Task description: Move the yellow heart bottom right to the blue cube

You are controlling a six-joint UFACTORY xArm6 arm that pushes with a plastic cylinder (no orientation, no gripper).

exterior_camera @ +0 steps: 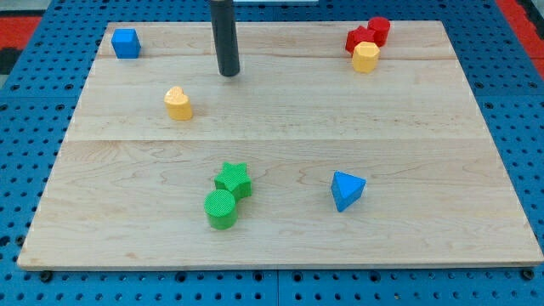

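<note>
The yellow heart (178, 103) lies on the wooden board (280, 246) at the view's upper left of centre. The blue cube (126, 43) sits near the board's top left corner, up and to the left of the heart. My tip (229, 74) stands on the board up and to the right of the yellow heart, a short gap away, not touching it. The rod rises straight to the view's top.
A red cylinder (379, 30), a red star (360, 39) and a yellow hexagon block (365, 58) cluster at the top right. A green star (233, 179) and a green cylinder (221, 209) touch at bottom centre. A blue triangle block (347, 189) lies at the lower right.
</note>
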